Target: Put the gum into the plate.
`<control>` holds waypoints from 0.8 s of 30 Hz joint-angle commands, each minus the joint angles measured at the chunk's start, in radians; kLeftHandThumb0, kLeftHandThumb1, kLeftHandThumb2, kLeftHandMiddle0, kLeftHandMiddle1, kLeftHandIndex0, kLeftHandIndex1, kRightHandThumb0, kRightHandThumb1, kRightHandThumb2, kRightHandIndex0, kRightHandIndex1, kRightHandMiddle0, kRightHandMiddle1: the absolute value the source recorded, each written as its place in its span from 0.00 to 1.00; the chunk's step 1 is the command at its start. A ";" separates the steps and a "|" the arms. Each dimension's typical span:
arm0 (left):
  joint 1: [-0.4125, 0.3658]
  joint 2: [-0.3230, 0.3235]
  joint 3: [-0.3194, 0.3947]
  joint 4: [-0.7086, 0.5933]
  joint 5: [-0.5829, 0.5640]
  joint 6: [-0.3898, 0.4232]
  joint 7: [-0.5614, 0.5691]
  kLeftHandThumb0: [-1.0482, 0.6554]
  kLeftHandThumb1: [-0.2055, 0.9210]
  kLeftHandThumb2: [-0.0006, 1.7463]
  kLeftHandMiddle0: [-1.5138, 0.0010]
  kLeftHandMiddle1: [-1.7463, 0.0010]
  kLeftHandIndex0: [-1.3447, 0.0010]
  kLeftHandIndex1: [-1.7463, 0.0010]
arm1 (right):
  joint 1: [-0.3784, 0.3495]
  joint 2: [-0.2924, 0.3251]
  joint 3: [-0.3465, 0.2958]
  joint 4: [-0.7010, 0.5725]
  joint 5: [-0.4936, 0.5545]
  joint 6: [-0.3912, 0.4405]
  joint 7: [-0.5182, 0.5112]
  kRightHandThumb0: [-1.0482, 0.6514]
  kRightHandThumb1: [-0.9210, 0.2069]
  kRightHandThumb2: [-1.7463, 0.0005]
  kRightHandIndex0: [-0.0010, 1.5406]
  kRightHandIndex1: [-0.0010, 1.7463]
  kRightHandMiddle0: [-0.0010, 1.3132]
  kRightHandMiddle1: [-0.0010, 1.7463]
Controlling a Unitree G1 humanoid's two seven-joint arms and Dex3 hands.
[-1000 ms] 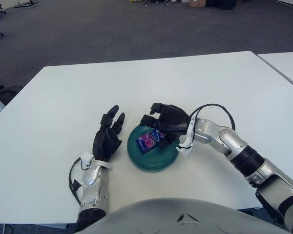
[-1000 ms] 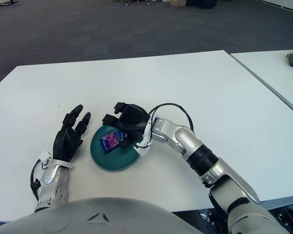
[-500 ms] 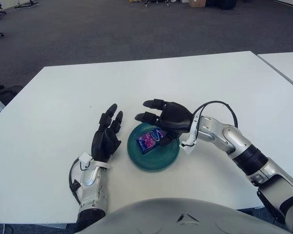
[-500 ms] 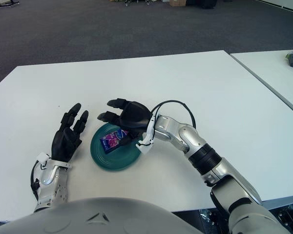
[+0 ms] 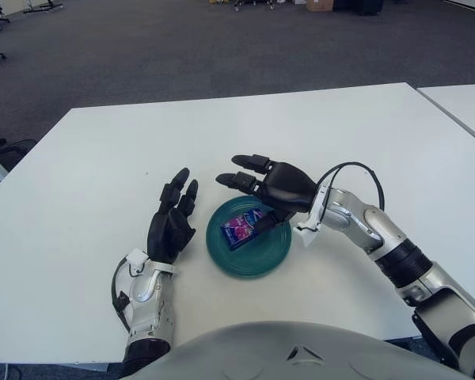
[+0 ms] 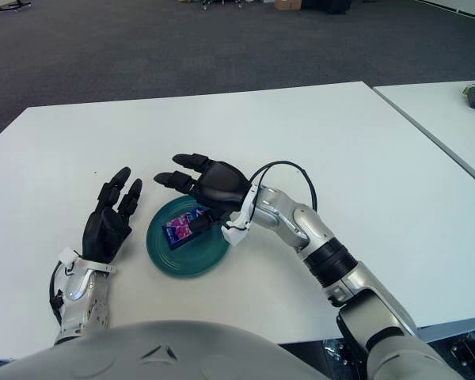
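A purple and blue gum pack lies flat inside the teal plate near the table's front edge. My right hand hovers just above the plate's far rim, fingers spread wide and holding nothing; its thumb tip points down close to the pack. Left of the plate shows my left hand, fingers extended and open, clear of the rim.
The plate stands on a broad white table. A second white table adjoins at the right, with a narrow gap between. Grey carpet stretches beyond the far edge.
My right hand has spread its fingers and lifted up and back from the gum, which stays lying in the plate. The left hand has barely moved.
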 commanded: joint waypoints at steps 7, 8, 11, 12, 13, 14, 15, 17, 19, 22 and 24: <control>0.067 -0.006 0.003 0.022 -0.012 0.056 0.022 0.01 1.00 0.54 0.81 0.99 1.00 0.65 | 0.072 0.227 -0.159 0.206 0.427 0.150 0.024 0.02 0.00 0.55 0.14 0.02 0.00 0.27; 0.069 -0.005 0.004 0.019 -0.013 0.059 0.022 0.00 1.00 0.53 0.81 0.99 1.00 0.65 | 0.076 0.236 -0.164 0.206 0.443 0.156 0.027 0.02 0.00 0.55 0.15 0.02 0.00 0.28; 0.072 -0.005 0.004 0.010 -0.008 0.070 0.027 0.00 1.00 0.53 0.80 0.98 1.00 0.65 | 0.088 0.290 -0.200 0.227 0.535 0.173 0.034 0.02 0.00 0.56 0.16 0.02 0.00 0.31; 0.073 -0.004 0.004 0.005 -0.005 0.075 0.031 0.00 1.00 0.54 0.80 0.99 1.00 0.65 | 0.090 0.312 -0.217 0.237 0.572 0.180 0.037 0.03 0.00 0.57 0.17 0.02 0.00 0.32; 0.074 -0.004 0.003 0.002 -0.002 0.079 0.034 0.00 1.00 0.54 0.80 0.99 1.00 0.65 | 0.091 0.326 -0.227 0.243 0.595 0.184 0.040 0.03 0.00 0.57 0.18 0.02 0.00 0.33; 0.077 -0.003 0.003 -0.001 -0.002 0.081 0.035 0.00 1.00 0.54 0.80 0.99 1.00 0.65 | 0.093 0.334 -0.234 0.246 0.607 0.187 0.043 0.03 0.00 0.58 0.18 0.02 0.00 0.33; 0.079 -0.002 0.002 -0.006 0.002 0.084 0.039 0.00 1.00 0.54 0.80 0.99 1.00 0.65 | 0.087 0.348 -0.253 0.259 0.637 0.202 0.046 0.03 0.00 0.58 0.19 0.02 0.00 0.34; 0.084 -0.001 0.001 -0.015 0.008 0.088 0.045 0.00 1.00 0.54 0.80 0.99 1.00 0.66 | 0.083 0.370 -0.284 0.272 0.681 0.229 0.047 0.04 0.00 0.59 0.20 0.03 0.00 0.35; 0.088 -0.001 0.000 -0.022 0.010 0.090 0.049 0.00 1.00 0.54 0.80 0.99 1.00 0.66 | 0.083 0.380 -0.309 0.273 0.706 0.250 0.046 0.04 0.00 0.59 0.20 0.03 0.00 0.35; 0.093 -0.002 -0.001 -0.030 0.008 0.093 0.051 0.00 1.00 0.54 0.80 0.99 1.00 0.67 | 0.090 0.379 -0.342 0.256 0.728 0.286 0.042 0.05 0.00 0.58 0.21 0.03 0.00 0.36; 0.095 -0.004 0.000 -0.034 0.000 0.095 0.050 0.00 1.00 0.54 0.80 0.99 1.00 0.66 | 0.096 0.382 -0.363 0.238 0.740 0.321 0.032 0.06 0.00 0.58 0.21 0.03 0.00 0.36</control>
